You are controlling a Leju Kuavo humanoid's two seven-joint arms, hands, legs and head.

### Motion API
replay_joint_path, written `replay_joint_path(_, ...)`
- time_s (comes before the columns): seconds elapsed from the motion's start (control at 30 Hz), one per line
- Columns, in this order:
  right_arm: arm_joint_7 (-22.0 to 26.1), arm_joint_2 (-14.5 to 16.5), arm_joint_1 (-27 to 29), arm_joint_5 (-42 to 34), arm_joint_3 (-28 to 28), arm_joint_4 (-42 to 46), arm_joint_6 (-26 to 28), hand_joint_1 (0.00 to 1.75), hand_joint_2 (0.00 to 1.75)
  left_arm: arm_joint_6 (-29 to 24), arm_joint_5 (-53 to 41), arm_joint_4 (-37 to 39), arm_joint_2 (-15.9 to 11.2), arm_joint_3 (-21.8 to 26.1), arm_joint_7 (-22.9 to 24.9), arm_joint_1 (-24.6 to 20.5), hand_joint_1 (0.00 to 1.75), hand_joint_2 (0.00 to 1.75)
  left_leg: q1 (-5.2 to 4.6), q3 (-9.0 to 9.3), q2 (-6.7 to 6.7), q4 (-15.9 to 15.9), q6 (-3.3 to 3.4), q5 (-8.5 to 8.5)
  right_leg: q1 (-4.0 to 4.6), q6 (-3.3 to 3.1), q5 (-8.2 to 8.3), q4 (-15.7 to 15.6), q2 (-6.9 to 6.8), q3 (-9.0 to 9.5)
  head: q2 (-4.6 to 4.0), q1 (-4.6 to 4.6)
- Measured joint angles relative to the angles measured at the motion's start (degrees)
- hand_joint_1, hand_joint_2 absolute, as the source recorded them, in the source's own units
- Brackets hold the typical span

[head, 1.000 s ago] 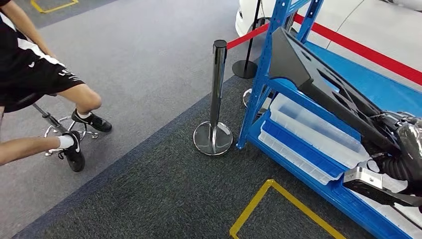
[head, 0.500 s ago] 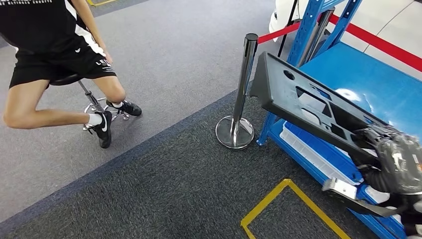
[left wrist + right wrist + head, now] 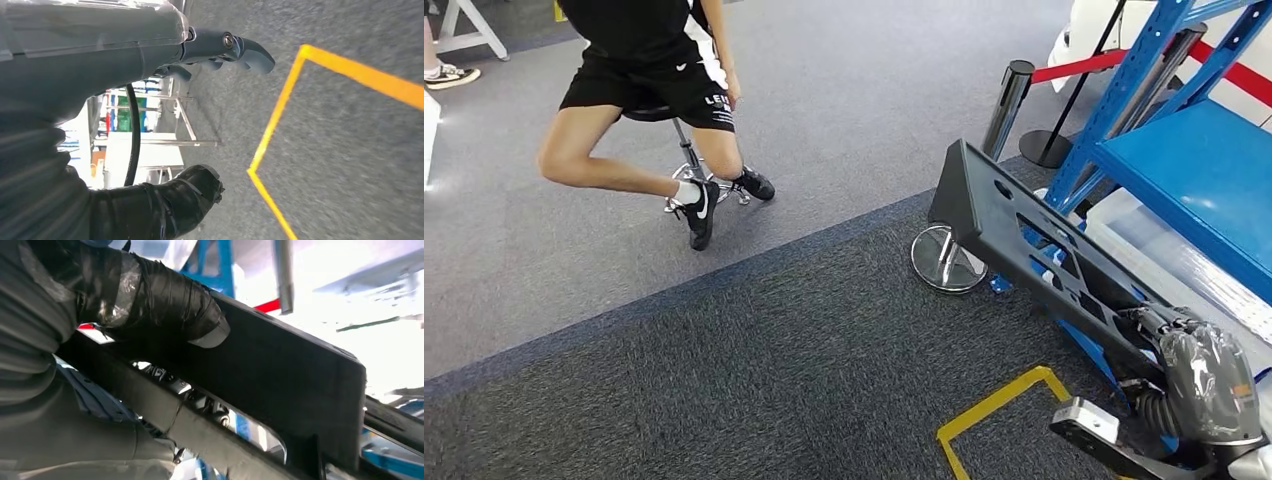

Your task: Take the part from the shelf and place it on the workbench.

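Note:
The part [image 3: 1034, 250] is a long black plastic panel with several cut-outs. It slants out over the dark carpet, just off the corner of the blue shelf [image 3: 1194, 170]. My right hand [image 3: 1202, 378] grips its near end at the lower right of the head view. In the right wrist view the taped thumb [image 3: 165, 302] presses on the part's [image 3: 285, 370] flat face. In the left wrist view my left hand [image 3: 150, 55] hangs over the floor with thumb and fingers apart, holding nothing.
A chrome stanchion [image 3: 1007, 98] with a red belt stands beside the shelf, its round base [image 3: 944, 262] behind the part. A person on a stool [image 3: 654, 90] sits at the back left. A yellow floor marking [image 3: 989, 408] lies near my right arm.
The whole view has swung, so shelf and stanchion have slid right and the seated person toward the centre. The part stays in my right hand and now hangs outside the shelf.

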State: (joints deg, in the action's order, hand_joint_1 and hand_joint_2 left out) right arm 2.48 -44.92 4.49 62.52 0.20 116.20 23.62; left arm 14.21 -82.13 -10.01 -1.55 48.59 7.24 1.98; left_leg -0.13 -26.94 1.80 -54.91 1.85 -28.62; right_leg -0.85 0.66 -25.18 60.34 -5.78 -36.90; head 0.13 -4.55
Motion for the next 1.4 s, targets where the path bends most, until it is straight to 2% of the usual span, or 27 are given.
replay_joint_path(0.07, 0.1, 0.2, 3.2, 0.1, -1.6, 1.2, 0.0, 1.75, 1.75, 0.5, -0.5, 0.0, -0.2, -0.3, -0.6, 0.1, 0.00, 1.75, 0.04, -1.17, -0.94, 0.4, 0.89, 1.39, -0.25, 0.20, -5.27, 5.3, 4.00, -1.74, 0.00, 0.09)
replay_joint_path(0.1, 0.2, 0.3, 4.7, 0.2, -2.6, 1.7, 0.1, 1.75, 1.75, 0.7, -0.6, 0.0, -0.2, -0.4, -0.8, 0.1, 0.00, 1.75, -0.02, -1.93, -1.51, 0.3, 1.16, 1.92, -0.27, 0.21, -7.51, 8.9, 5.11, -2.69, 0.00, 0.10)
replay_joint_path(0.13, 0.3, 0.5, 6.2, 0.4, -3.6, 2.3, 0.1, 1.75, 1.75, 0.9, -0.7, 0.0, -0.2, -0.6, -0.9, 0.1, 0.00, 1.75, -0.09, -2.74, -2.14, 0.2, 1.25, 2.46, -0.26, 0.25, -8.55, 12.1, 5.58, -3.30, 0.00, 0.12)
replay_joint_path(0.17, 0.4, 0.7, 7.6, 0.6, -4.6, 2.9, 0.1, 1.75, 1.75, 1.1, -0.7, 0.0, -0.2, -0.7, -1.1, 0.0, 0.00, 1.75, -0.14, -3.53, -2.76, -0.1, 1.26, 2.92, -0.26, 0.27, -8.33, 14.0, 5.74, -3.33, 0.00, 0.11)
replay_joint_path(0.2, 0.4, 0.8, 9.1, 0.7, -5.5, 3.6, 0.2, 1.75, 1.75, 1.3, -0.7, 0.0, -0.2, -0.8, -1.2, 0.1, 0.00, 1.75, -0.13, -4.28, -3.42, -0.4, 1.16, 3.27, -0.30, 0.25, -7.02, 13.9, 5.79, -2.40, 0.00, 0.10)
replay_joint_path(0.27, 0.5, 1.2, 12.8, 0.4, -7.6, 5.3, 0.3, 1.75, 1.75, 1.5, -1.1, 0.0, -0.2, -0.9, -1.5, 0.1, 0.00, 1.75, 0.02, -5.69, -4.66, -1.5, 0.85, 3.70, -0.52, 0.22, -4.50, 7.7, 6.67, 2.43, 0.00, 0.09)
replay_joint_path(0.33, 1.6, 1.7, 18.6, -2.3, -11.6, 8.2, 0.2, 1.75, 1.75, 1.1, -1.7, 0.0, -0.1, -1.1, -1.5, 0.3, 0.00, 1.75, -0.02, -6.97, -6.08, -2.9, 0.37, 3.85, -0.66, 0.19, -4.79, 0.5, 8.70, 7.33, 0.00, 0.08)
replay_joint_path(0.37, 3.0, 2.2, 21.7, -4.4, -14.6, 10.0, -0.1, 1.75, 1.75, 0.7, -1.9, 0.0, -0.1, -1.3, -1.4, 0.4, 0.00, 1.75, -0.08, -7.44, -6.81, -3.4, 0.07, 3.95, -0.64, 0.13, -5.49, -1.2, 9.33, 8.38, 0.01, 0.09)
replay_joint_path(0.43, 7.1, 4.2, 25.7, -7.3, -20.6, 13.1, -1.4, 1.75, 1.75, 0.1, -2.0, 0.1, 0.1, -1.4, -1.4, 0.8, 0.00, 1.75, -0.06, -8.13, -7.89, -3.8, -0.68, 4.31, -0.53, -0.33, -5.71, -1.6, 8.82, 8.31, 0.01, 0.12)
replay_joint_path(0.5, 10.2, 6.8, 26.2, -5.9, -24.1, 14.8, -2.6, 1.75, 1.75, 0.0, -2.1, 0.1, 0.2, -1.4, -1.2, 1.2, 0.00, 1.75, 0.05, -9.02, -6.23, -5.3, -1.34, 3.23, -0.51, -1.27, -5.15, -1.9, 7.77, 7.98, 0.00, 0.01)
replay_joint_path(0.57, 9.9, 8.6, 25.7, -1.5, -24.3, 15.3, -2.8, 1.75, 1.75, 0.3, -2.4, 0.2, 0.2, -1.5, -1.0, 1.0, 0.00, 1.75, 0.21, -11.13, -3.44, -10.7, -1.85, -0.63, -0.32, -2.04, -4.61, -2.0, 6.50, 7.53, 0.00, -0.28)
replay_joint_path(0.63, 6.9, 9.4, 24.7, 3.1, -22.3, 14.8, -2.0, 1.75, 1.75, 0.4, -2.9, 0.2, 0.2, -1.7, -0.9, 0.7, 0.00, 1.75, 0.39, -13.70, -2.49, -17.8, -2.23, -4.37, -0.02, -2.25, -4.26, -1.9, 5.22, 6.89, 0.00, -0.40)
replay_joint_path(0.67, 5.2, 9.5, 24.2, 4.7, -21.0, 14.5, -1.4, 1.75, 1.75, 0.5, -3.1, 0.2, 0.3, -1.9, -0.8, 0.6, 0.00, 1.75, 0.43, -14.06, -2.35, -19.7, -2.30, -4.93, 0.10, -2.25, -4.13, -1.8, 4.55, 6.62, 0.00, -0.40)
replay_joint_path(0.7, 3.8, 9.6, 23.9, 5.6, -19.9, 14.3, -0.9, 1.75, 1.75, 0.5, -3.2, 0.2, 0.3, -2.1, -0.7, 0.6, 0.00, 1.75, 0.44, -13.31, -2.24, -19.4, -2.29, -4.40, 0.20, -2.20, -4.05, -1.7, 3.90, 6.44, 0.00, -0.40)
replay_joint_path(0.73, 2.6, 9.6, 23.9, 6.2, -19.0, 14.1, -0.6, 1.75, 1.75, 0.5, -3.4, 0.2, 0.3, -2.3, -0.6, 0.7, 0.00, 1.75, 0.43, -11.46, -2.04, -17.1, -2.15, -3.11, 0.31, -2.16, -4.00, -1.7, 3.20, 6.36, 0.00, -0.40)
replay_joint_path(0.83, 1.0, 9.6, 24.1, 7.0, -17.4, 13.8, 0.1, 1.75, 1.75, 0.5, -3.7, 0.2, 0.3, -2.6, -0.7, 0.6, 0.00, 1.75, -0.24, -4.12, 0.67, -5.7, -0.92, 0.15, 0.58, -1.88, -3.85, -1.8, 1.19, 6.49, 0.00, -0.36)
replay_joint_path(0.9, 0.4, 9.6, 24.4, 7.5, -16.7, 13.8, 0.5, 1.75, 1.75, 0.5, -3.8, 0.2, 0.2, -2.8, -0.8, 0.6, 0.00, 1.75, -0.92, -2.98, 1.63, -3.0, 0.03, 0.43, 0.58, -1.43, -3.62, -2.0, -0.10, 6.69, 0.00, -0.47)
replay_joint_path(0.97, 0.0, 9.5, 24.6, 7.8, -16.1, 13.8, 0.7, 1.75, 1.75, 0.7, -3.9, 0.2, 0.1, -2.9, -0.8, 0.8, 0.00, 1.75, -0.93, -3.01, 0.71, -1.9, 0.75, 1.19, 0.53, -0.91, -3.54, -2.2, -0.74, 6.96, 0.01, -0.59)
replay_joint_path(1.03, -0.3, 9.4, 24.8, 7.9, -15.7, 13.8, 1.0, 1.75, 1.75, 0.8, -4.0, 0.2, 0.0, -3.0, -0.8, 0.9, 0.00, 1.75, -0.53, -2.58, -0.27, -0.4, 1.36, 2.16, 0.49, -0.53, -5.26, -0.1, 1.56, 6.10, 0.01, -0.51)
replay_joint_path(1.1, -0.6, 9.4, 24.8, 8.0, -15.3, 13.6, 1.2, 1.75, 1.75, 0.8, -3.8, 0.2, 0.0, -3.0, -0.9, 0.8, 0.00, 1.75, -0.34, -2.72, -1.29, 0.0, 1.67, 2.73, 0.34, -0.29, -8.97, 6.4, 4.65, 3.03, 0.01, -0.42)
replay_joint_path(1.13, -0.7, 9.4, 24.8, 7.9, -15.0, 13.4, 1.3, 1.75, 1.75, 0.8, -3.6, 0.2, 0.1, -3.0, -1.1, 0.8, 0.00, 1.75, -0.34, -3.03, -1.87, -0.2, 1.70, 2.79, 0.27, -0.18, -10.49, 10.1, 5.29, 1.25, 0.01, -0.40)
replay_joint_path(1.17, -0.7, 9.4, 24.7, 7.8, -14.8, 13.1, 1.3, 1.75, 1.75, 0.8, -3.3, 0.2, 0.1, -3.0, -1.4, 0.8, 0.00, 1.75, -0.33, -3.33, -2.52, -0.6, 1.69, 2.79, 0.17, -0.05, -11.05, 12.6, 5.49, 0.03, 0.00, -0.40)
replay_joint_path(1.2, -0.7, 9.4, 24.6, 7.7, -14.4, 12.8, 1.4, 1.75, 1.75, 0.6, -3.2, 0.2, 0.1, -3.0, -1.7, 0.8, 0.00, 1.75, -0.28, -3.62, -3.21, -1.0, 1.62, 2.74, 0.04, 0.10, -10.50, 13.1, 5.55, -0.25, 0.00, -0.40)
replay_joint_path(1.27, -0.8, 9.3, 24.1, 7.3, -13.8, 12.3, 1.4, 1.75, 1.75, 0.2, -3.1, 0.2, 0.2, -3.0, -2.3, 0.8, 0.00, 1.75, -0.06, -4.17, -4.64, -2.2, 1.22, 2.44, -0.44, 0.52, -6.84, 8.1, 6.15, 2.13, 0.00, -0.40)
replay_joint_path(1.3, -0.8, 9.2, 23.6, 7.1, -13.5, 11.9, 1.4, 1.75, 1.75, 0.0, -3.1, 0.2, 0.2, -3.0, -2.6, 0.8, 0.00, 1.75, 0.11, -4.58, -5.32, -2.9, 0.88, 2.21, -0.73, 0.74, -5.58, 4.8, 7.38, 3.73, 0.00, -0.39)
replay_joint_path(1.33, -0.7, 9.2, 23.1, 7.0, -13.2, 11.5, 1.5, 1.75, 1.75, -0.3, -3.1, 0.2, 0.2, -3.0, -2.7, 0.7, 0.00, 1.75, 0.10, -5.14, -5.94, -3.8, 0.50, 1.95, -0.93, 0.82, -4.76, 2.2, 8.57, 4.88, 0.01, -0.36)
replay_joint_path(1.4, -0.6, 9.0, 22.3, 6.8, -12.7, 10.8, 1.6, 1.75, 1.75, -0.9, -2.9, 0.2, 0.3, -3.0, -2.8, 0.7, 0.00, 1.75, 0.11, -6.28, -7.03, -5.0, -0.10, 1.80, -0.88, 0.56, -4.92, 0.6, 9.85, 5.31, 0.01, -0.32)
